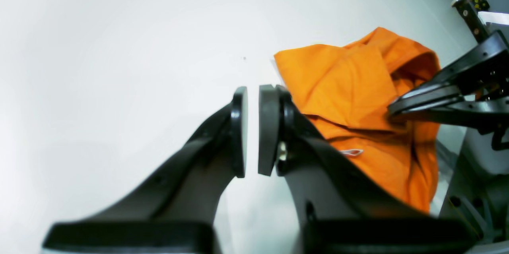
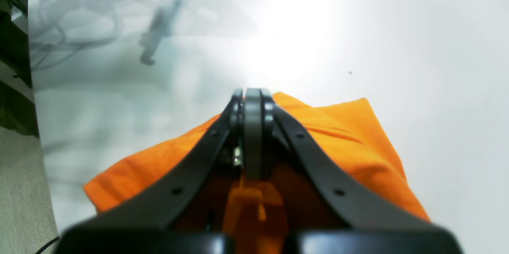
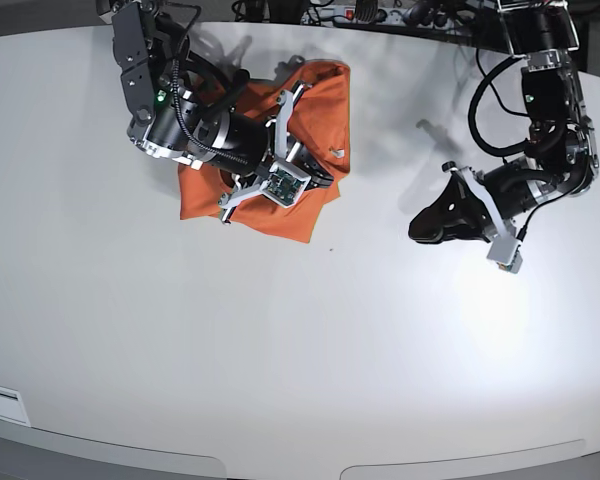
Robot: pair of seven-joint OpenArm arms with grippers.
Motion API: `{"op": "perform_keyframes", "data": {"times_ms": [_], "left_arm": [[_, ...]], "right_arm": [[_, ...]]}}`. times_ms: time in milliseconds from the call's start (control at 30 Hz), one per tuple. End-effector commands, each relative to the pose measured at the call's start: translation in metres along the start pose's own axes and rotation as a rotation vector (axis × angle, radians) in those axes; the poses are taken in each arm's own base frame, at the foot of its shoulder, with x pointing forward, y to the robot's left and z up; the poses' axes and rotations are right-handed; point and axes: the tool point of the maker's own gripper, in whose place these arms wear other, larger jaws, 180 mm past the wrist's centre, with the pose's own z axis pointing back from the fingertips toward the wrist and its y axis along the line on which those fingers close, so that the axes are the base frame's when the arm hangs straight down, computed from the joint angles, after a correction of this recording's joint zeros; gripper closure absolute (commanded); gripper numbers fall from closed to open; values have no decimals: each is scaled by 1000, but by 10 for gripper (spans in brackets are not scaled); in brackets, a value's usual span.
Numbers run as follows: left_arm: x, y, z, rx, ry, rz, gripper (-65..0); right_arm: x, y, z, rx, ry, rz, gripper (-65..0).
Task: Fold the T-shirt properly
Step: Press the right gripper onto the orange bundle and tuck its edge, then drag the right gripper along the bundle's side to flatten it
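The orange T-shirt (image 3: 315,110) lies bunched in a crumpled heap at the far side of the white tabletop (image 3: 280,350), with cables (image 3: 400,15) along the back edge behind it. The right tool (image 2: 252,134) sits over the heap with its pads pressed together and nothing between them, its arm covering much of the cloth. The left tool (image 1: 252,127), well apart over bare surface, is nearly closed and holds nothing; the shirt's neckline and sleeves cannot be made out.
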Motion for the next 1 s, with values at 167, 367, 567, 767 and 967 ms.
{"op": "perform_keyframes", "data": {"times_ms": [167,367,567,767,967], "left_arm": [[19,-3,5,-15,-57,-31,-73],[19,-3,5,-15,-57,-31,-73],[19,-3,5,-16,-58,-31,-73],[19,-3,5,-15,-56,-31,-73],[19,-3,5,-15,-56,-31,-73]], "right_arm": [[13,0,1,6,-52,4,-358],[-16,-5,-6,3,33,-11,-254],[-11,-3,-7,23,3,-34,-38],[7,-13,-9,12,-47,-7,0],[32,-33,-9,-23,-88,60,0]]}}
